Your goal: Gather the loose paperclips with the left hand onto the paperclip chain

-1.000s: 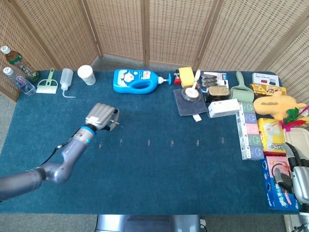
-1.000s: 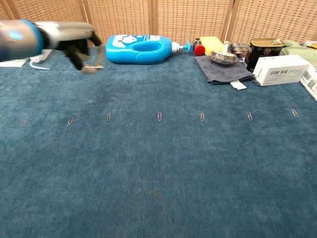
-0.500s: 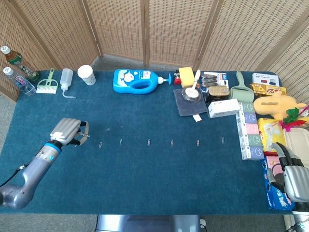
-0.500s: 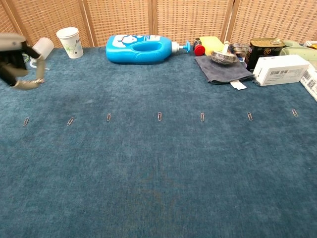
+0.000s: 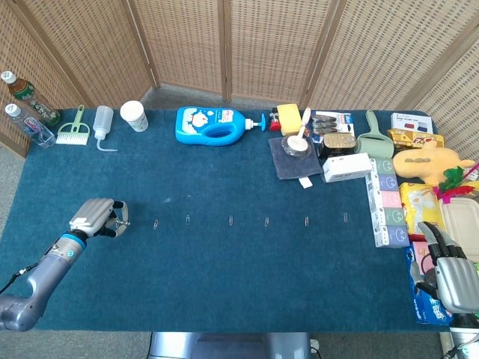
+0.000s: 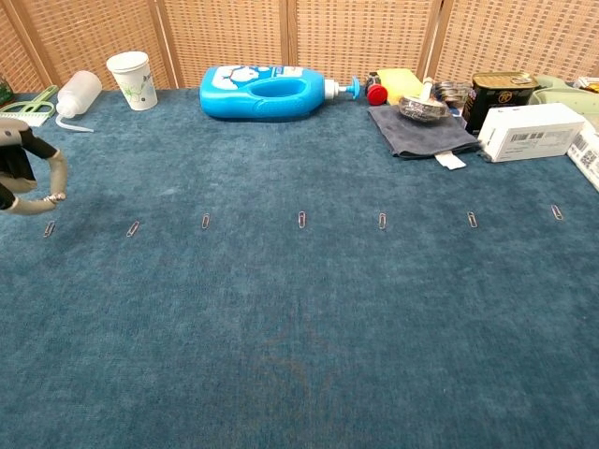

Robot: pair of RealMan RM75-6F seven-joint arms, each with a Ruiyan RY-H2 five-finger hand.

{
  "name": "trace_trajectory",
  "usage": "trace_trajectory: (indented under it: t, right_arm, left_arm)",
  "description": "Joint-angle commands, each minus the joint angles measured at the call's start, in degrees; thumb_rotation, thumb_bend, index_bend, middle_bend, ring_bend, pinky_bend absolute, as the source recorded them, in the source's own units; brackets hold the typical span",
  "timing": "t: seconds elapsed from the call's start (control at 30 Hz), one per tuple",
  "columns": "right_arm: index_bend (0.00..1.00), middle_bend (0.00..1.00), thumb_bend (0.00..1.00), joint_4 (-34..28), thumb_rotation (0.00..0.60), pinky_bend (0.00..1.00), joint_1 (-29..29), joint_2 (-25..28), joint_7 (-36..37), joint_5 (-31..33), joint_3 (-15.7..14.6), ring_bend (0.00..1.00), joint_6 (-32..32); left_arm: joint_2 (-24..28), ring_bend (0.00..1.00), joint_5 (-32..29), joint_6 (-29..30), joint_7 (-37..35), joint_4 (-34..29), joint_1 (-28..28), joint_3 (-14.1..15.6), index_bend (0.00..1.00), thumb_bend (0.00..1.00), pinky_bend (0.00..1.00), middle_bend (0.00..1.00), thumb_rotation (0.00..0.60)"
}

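Chest view: we see paperclips (image 6: 301, 220) pointing toward the table's (image 6: 299, 355) far edge; left hand (image 5: 96, 217) curls, grasp unclear.

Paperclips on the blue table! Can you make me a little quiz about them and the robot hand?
1. True or false: the paperclips lie in a row across the blue table.
2. Which hand is closest to the row's leftmost paperclip: A) left hand, B) right hand?
3. Fill in: the big bottle lying on its side at the back is ___ in colour.

Key: 1 true. 2 A. 3 blue.
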Motion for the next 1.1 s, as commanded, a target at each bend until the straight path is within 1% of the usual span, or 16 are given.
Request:
trace_trajectory:
  t: [0.03,0.3,0.8,0.97,1.1]
  right_arm:
    - [0.00,0.12,0.51,-0.26,0.600,0.23,-0.06,0.16,-0.30,0.14,-0.07,0.10,-0.01]
    - [0.00,0.12,0.51,-0.66,0.600,0.23,0.02,0.06,-0.90,0.34,-0.14,0.10,-0.19]
    - [0.00,0.12,0.51,-0.80,0.600,0.23,-0.27,0.29,-1.02,0.61,-0.23,0.10,0.19]
    - [0.00,0.12,0.51,-1.23,0.600,0.23,-0.37,0.47,-1.13,0.53,-0.27,0.10,0.39]
    - [0.00,0.12,0.51,-1.59,0.600,0.23,-0.37,0.62,-1.23,0.30,-0.13,0.10,0.80]
  left_arm:
    - [-1.57,1.00,0.80,-0.97,-1.50,2.00,0.28,0.08,0.67,0.39,1.00,1.00,0.600]
    - [-4.21,1.00,1.45,-2.58,-2.40,5.36,-0.04,-0.17,0.67,0.39,1.00,1.00,0.600]
    - [-4.94,1.00,0.64,-4.44,-2.11,6.83,-0.01,-0.60,0.67,0.39,1.00,1.00,0.600]
    - [-3.99,1.00,1.48,-3.04,-3.34,5.21,0.13,-1.79,0.67,0.39,1.00,1.00,0.600]
    - [-1.65,1.00,3.55,-0.52,-3.13,1.79,-0.33,-3.36,0.67,0.39,1.00,1.00,0.600]
